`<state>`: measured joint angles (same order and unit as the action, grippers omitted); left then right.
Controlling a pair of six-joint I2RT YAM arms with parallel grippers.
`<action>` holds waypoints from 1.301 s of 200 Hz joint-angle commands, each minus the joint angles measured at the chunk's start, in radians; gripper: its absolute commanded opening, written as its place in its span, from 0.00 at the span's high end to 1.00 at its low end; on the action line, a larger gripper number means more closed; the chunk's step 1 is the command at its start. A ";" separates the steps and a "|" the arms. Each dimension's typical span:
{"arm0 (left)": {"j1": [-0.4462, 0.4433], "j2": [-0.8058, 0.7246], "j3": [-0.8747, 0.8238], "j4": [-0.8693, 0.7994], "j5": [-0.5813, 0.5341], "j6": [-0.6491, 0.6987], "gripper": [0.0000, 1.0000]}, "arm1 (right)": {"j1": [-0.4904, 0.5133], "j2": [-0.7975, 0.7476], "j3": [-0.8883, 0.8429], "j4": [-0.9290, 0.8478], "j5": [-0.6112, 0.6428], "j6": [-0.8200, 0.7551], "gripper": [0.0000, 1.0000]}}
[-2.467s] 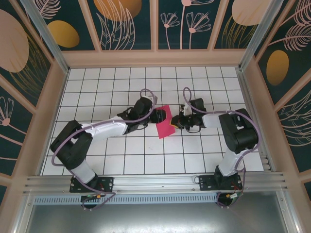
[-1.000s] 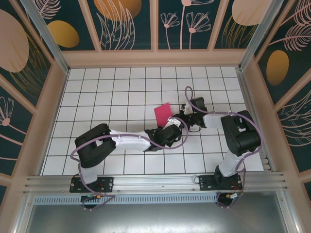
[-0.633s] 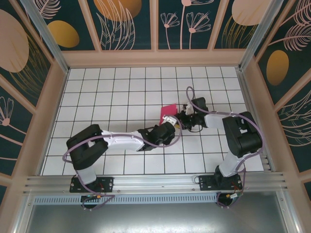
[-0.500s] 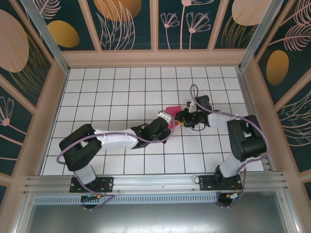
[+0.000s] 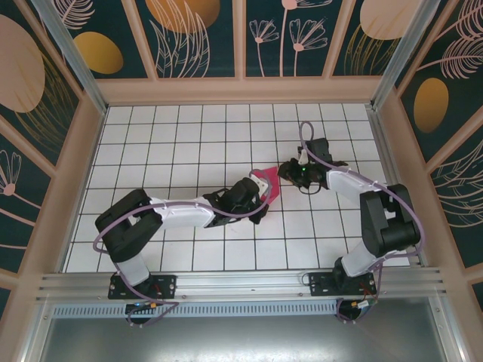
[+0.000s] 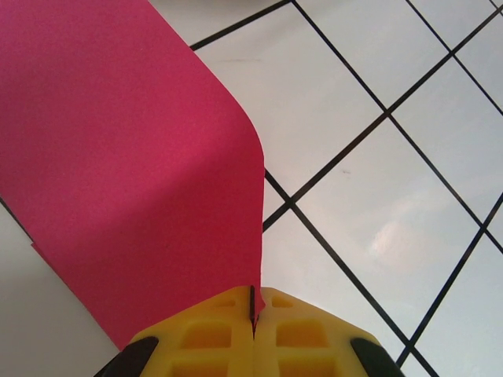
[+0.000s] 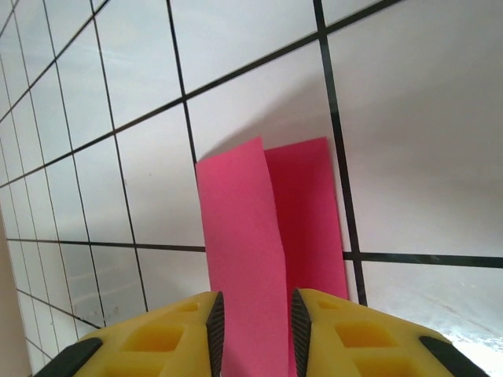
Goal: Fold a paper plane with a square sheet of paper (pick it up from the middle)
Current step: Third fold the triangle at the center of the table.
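Now pink sheet [image 6: 141, 173] folded, curved, L end effector [image 6: 253, 297] clamped on it, R end effector [image 7: 255, 305] apart.

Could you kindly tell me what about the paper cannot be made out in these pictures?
- Top view: the square sheet of paper is too small to count folds, and the left arm covers part of it.
- Left wrist view: frame edges cut it off, and the left pincer hides the gripped edge.
- Right wrist view: its near end runs between the right pincer fingers; contact is unclear.
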<state>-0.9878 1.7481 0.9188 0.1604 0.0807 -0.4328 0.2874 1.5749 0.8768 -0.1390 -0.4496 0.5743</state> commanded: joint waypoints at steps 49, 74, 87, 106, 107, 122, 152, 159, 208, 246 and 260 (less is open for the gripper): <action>0.021 0.027 0.048 -0.007 0.071 -0.011 1.00 | 0.064 0.165 0.133 -0.034 -0.070 -0.097 0.85; 0.028 0.038 0.047 -0.010 0.085 -0.015 1.00 | 0.074 0.257 0.200 -0.095 -0.046 -0.152 0.86; 0.034 0.050 0.048 -0.015 0.100 -0.017 1.00 | 0.079 0.294 0.213 -0.108 -0.056 -0.175 0.87; 0.043 0.063 0.082 -0.018 0.119 -0.022 1.00 | 0.079 0.328 0.212 -0.114 -0.033 -0.187 0.87; 0.044 0.064 0.082 -0.019 0.121 -0.022 1.00 | 0.080 0.330 0.212 -0.114 -0.032 -0.188 0.87; 0.050 0.070 0.087 -0.023 0.127 -0.025 1.00 | 0.080 0.348 0.208 -0.115 -0.022 -0.195 0.87; 0.074 0.084 0.098 -0.033 0.147 -0.030 1.00 | 0.091 0.363 0.215 -0.132 0.004 -0.214 0.86; 0.078 0.088 0.101 -0.038 0.151 -0.031 1.00 | 0.093 0.363 0.217 -0.135 0.007 -0.217 0.86; 0.099 0.127 0.127 -0.071 0.161 -0.028 1.00 | 0.098 0.358 0.219 -0.136 0.003 -0.218 0.86; 0.107 0.138 0.127 -0.078 0.127 -0.040 1.00 | 0.099 0.351 0.217 -0.132 -0.006 -0.216 0.85; 0.107 0.141 0.129 -0.072 0.123 -0.050 0.99 | 0.100 0.351 0.217 -0.133 -0.006 -0.215 0.85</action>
<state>-0.8898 1.8675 1.0241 0.1001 0.2234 -0.4603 0.3740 1.9099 1.0885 -0.2325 -0.4706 0.3721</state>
